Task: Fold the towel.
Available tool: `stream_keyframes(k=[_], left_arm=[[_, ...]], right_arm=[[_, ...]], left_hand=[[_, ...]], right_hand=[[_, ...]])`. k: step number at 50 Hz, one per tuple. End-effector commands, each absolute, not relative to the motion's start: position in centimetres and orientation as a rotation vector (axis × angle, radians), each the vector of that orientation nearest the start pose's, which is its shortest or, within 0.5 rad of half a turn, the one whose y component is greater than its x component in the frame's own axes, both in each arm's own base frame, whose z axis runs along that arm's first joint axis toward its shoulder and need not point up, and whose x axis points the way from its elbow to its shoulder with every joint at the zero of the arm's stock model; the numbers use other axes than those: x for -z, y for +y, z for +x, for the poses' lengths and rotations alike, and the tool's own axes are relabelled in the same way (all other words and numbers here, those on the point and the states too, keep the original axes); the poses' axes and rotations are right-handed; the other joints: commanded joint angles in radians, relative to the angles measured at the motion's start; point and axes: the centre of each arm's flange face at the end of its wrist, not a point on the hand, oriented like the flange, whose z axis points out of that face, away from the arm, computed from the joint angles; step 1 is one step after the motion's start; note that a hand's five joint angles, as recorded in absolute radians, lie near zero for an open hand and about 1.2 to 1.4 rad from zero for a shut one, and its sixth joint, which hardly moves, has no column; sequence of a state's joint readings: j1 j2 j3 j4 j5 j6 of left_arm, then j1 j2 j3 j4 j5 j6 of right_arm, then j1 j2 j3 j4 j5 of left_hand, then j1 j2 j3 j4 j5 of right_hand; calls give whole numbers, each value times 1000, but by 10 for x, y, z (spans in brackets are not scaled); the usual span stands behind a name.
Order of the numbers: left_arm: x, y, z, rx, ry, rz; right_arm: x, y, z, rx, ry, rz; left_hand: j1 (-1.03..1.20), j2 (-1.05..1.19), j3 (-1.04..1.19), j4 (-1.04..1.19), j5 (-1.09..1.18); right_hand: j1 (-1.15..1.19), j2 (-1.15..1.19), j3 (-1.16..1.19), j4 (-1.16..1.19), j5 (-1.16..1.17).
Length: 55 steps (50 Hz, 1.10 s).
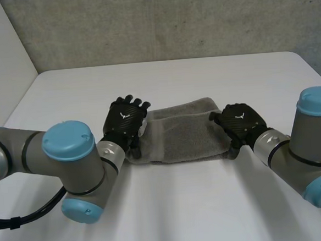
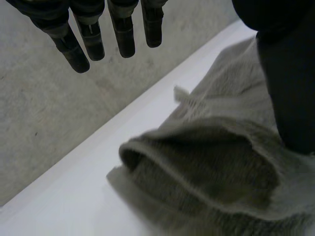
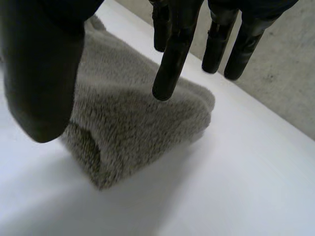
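Grey plush folded towel lies along the middle of the white table. I see the black left hand at its left end and the black right hand at its right end, each with fingers straight, apart from the thumb.

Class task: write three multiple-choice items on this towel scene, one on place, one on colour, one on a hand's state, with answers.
1. Where does the towel lie?
A. On the table, a hand at each end.
B. Hanging off the table edge.
C. Draped over an arm.
2. Its colour?
A. Blue.
B. Grey.
C. Red.
3. The left hand has its fingers:
A. straight.
B. clenched.
C. round a cup.
Answers: A, the left hand and right hand sit at its ends; B, its pile is grey; A, they stretch out straight, nearly level.
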State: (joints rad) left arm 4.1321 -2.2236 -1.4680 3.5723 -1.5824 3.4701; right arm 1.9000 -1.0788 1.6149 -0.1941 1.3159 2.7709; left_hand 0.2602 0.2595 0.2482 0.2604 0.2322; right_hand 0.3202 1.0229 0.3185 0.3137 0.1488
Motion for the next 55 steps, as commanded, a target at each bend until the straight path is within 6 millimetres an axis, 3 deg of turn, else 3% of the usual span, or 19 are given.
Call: stream_keyframes(k=[1,3,8,12,19,24,27,30,32,33,37,38,40,45,50,52,53,54,55], left_arm=[[-121,-276,-328,2078,2195,1068],[-119,-275,-327,2066,2195,1067],[-117,-271,-325,2047,2205,1071],[-120,-265,-327,2055,2202,1086],[-139,-247,-329,2093,2186,1073],[-161,-239,-319,2134,2156,1026],[-167,-239,-317,2147,2146,1012],[-176,-241,-313,2172,2129,984],[-186,-253,-302,2181,2107,916],[-186,-253,-302,2181,2107,916],[-201,-270,-280,2194,2074,804],[-201,-270,-280,2194,2074,804],[-207,-277,-270,2197,2060,755],[-216,-283,-259,2223,2072,669],[-221,-284,-256,2268,2107,610],[-221,-284,-257,2280,2119,601],[-222,-284,-257,2290,2123,595],[-222,-284,-257,2290,2123,595],[-224,-285,-257,2299,2121,588]], right_arm=[[-128,-296,264,1704,2194,-1045],[-123,-299,265,1699,2201,-1049],[-116,-308,265,1708,2243,-1043],[-117,-308,264,1723,2266,-1036],[-143,-304,257,1842,2284,-1208],[-159,-304,251,1974,2263,-1575],[-164,-304,254,2013,2230,-1643],[-187,-300,279,2143,2070,-1684],[-202,-282,317,2220,1855,-1700],[-202,-282,317,2220,1854,-1700],[-181,-250,369,2161,1545,-1811],[-180,-250,369,2161,1544,-1812],[-162,-215,395,2051,1335,-1902],[-132,-175,406,1840,1183,-2005],[-121,-170,401,1738,1233,-2051],[-122,-175,398,1741,1269,-2036],[-127,-178,398,1760,1294,-2009],[-127,-178,398,1761,1294,-2009],[-136,-182,395,1782,1332,-1959]], left_hand=[[-47,-46,-35,-47,-193],[-47,-46,-35,-47,-193],[-47,-46,-35,-47,-193],[-47,-46,-35,-47,-193],[-56,-55,-43,-56,-202],[-64,-64,-52,-64,-211],[-67,-67,-55,-67,-214],[-67,-67,-55,-67,-214],[-67,-67,-55,-67,-214],[-67,-67,-55,-67,-214],[-67,-67,-55,-67,-214],[-67,-67,-55,-67,-214],[-67,-67,-55,-67,-214],[-67,-67,-55,-67,-214],[-67,-67,-55,-67,-214],[-67,-67,-55,-67,-214],[-70,-69,-58,-70,-217],[-70,-69,-58,-70,-217],[-70,-69,-58,-70,-217]], right_hand=[[167,-536,168,173,163],[220,-483,222,226,217],[858,156,860,865,855],[1075,373,1077,1082,1072],[1076,373,1078,1083,1073],[1076,373,1078,1083,1073],[1076,373,1078,1083,1073],[1076,373,1078,1083,1073],[1076,373,1078,1083,1073],[1076,373,1078,1083,1073],[1076,373,1078,1083,1073],[1076,373,1078,1083,1073],[1076,373,1078,1083,1073],[1076,373,1078,1083,1073],[1076,373,1078,1083,1073],[895,192,897,902,892],[392,-310,394,399,389],[387,-315,389,394,384],[123,-580,124,129,120]])
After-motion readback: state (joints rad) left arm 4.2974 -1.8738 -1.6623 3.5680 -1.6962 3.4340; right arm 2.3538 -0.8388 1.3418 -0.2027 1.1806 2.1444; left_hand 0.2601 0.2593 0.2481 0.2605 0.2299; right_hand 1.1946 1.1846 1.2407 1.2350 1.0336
